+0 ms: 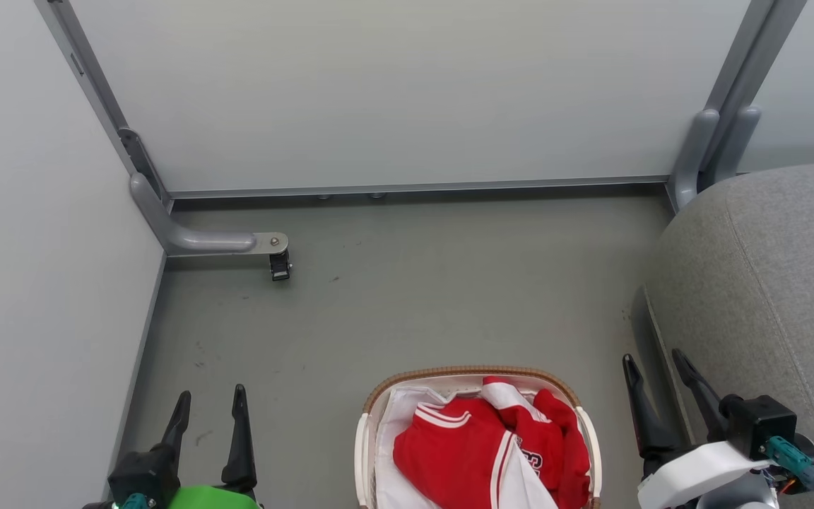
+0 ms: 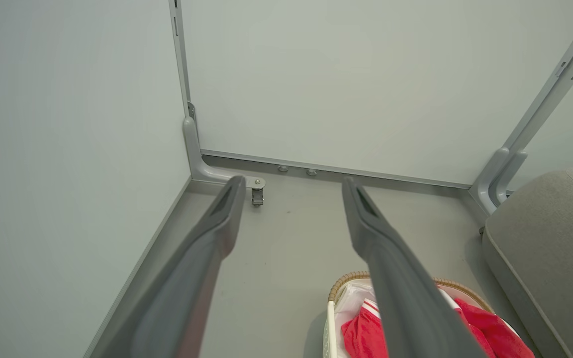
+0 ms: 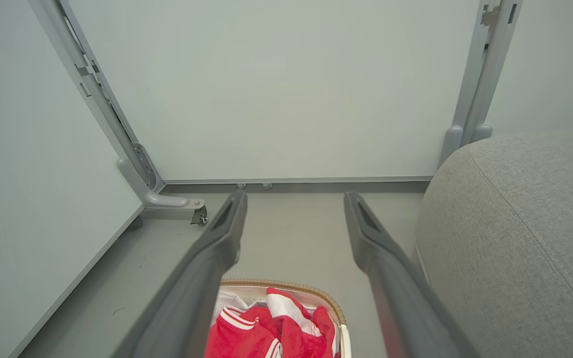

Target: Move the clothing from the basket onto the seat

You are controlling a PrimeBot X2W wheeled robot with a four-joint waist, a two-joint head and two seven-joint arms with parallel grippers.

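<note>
Left gripper [image 1: 211, 392] and right gripper [image 1: 652, 357] flank the basket [image 1: 463, 370], spread and empty; dip the right one onto the clothing [image 1: 463, 452] heaped inside, pinching a thick red fold, seemingly clear of the liner [image 1: 396, 420].

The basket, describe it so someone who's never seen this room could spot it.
On the grey floor between pale walls, look just left of the big grey seat. The basket is an oval cream tub with a brown woven rim. It alone holds red clothing with white stripes.
</note>
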